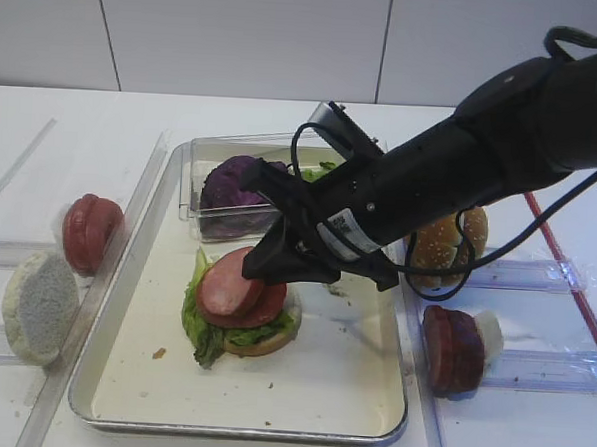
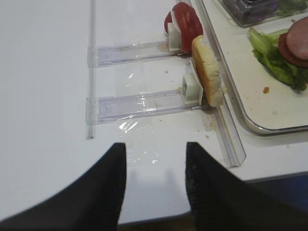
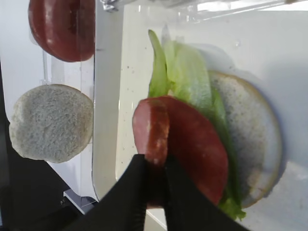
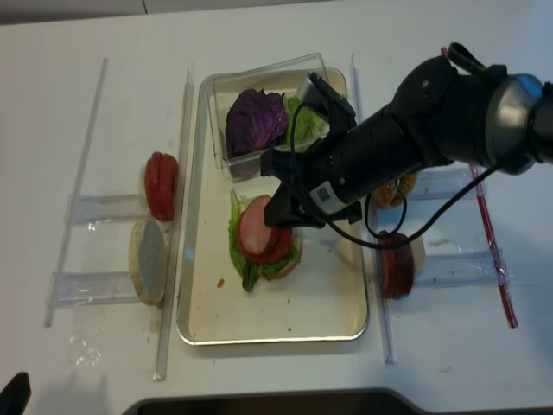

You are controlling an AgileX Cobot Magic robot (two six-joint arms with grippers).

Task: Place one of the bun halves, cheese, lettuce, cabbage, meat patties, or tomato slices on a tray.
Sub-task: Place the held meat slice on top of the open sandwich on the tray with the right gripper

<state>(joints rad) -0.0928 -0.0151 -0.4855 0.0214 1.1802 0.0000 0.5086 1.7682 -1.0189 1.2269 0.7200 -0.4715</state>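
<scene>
My right gripper (image 1: 263, 273) is shut on a meat patty (image 1: 230, 283), pinching its rim (image 3: 152, 126). The patty leans tilted over a stack on the tray (image 1: 340, 386): a red slice (image 3: 199, 142) on lettuce (image 1: 201, 324) on a bun half (image 3: 252, 144). My left gripper (image 2: 156, 150) stands open and empty over bare table to the left of the tray. Another bun half (image 1: 39, 305) and tomato slices (image 1: 90, 233) stand in the left racks. More meat patties (image 1: 450, 350) and a sesame bun half (image 1: 448, 241) stand on the right. Purple cabbage (image 1: 238, 185) fills a clear box. No cheese shows.
The clear plastic box (image 4: 268, 86) lies at the tray's far end, close behind my right arm. Clear acrylic racks (image 2: 139, 103) line both sides of the tray. A red strip (image 4: 488, 233) lies at the far right. The table's near edge (image 2: 269, 175) is close to my left gripper.
</scene>
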